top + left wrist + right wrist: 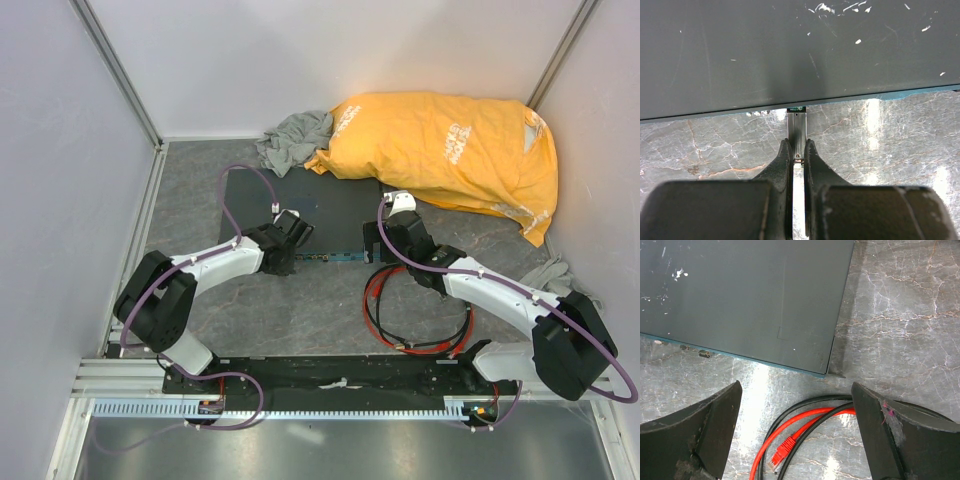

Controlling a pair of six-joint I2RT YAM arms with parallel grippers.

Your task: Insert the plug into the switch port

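The switch is a flat dark grey box; its blue-green front edge faces me. A few ports show on that edge in the right wrist view. The red plug lies on the table at the end of the red cable, beside a black cable. My right gripper is open wide and empty, above the plug and near the switch's front right corner. My left gripper is closed on a thin grey metal plug at the front edge.
A large orange bag lies at the back right, partly against the switch. A grey cloth lies behind the switch and another at the right wall. A metal bracket juts from the switch's right corner. Walls enclose the table.
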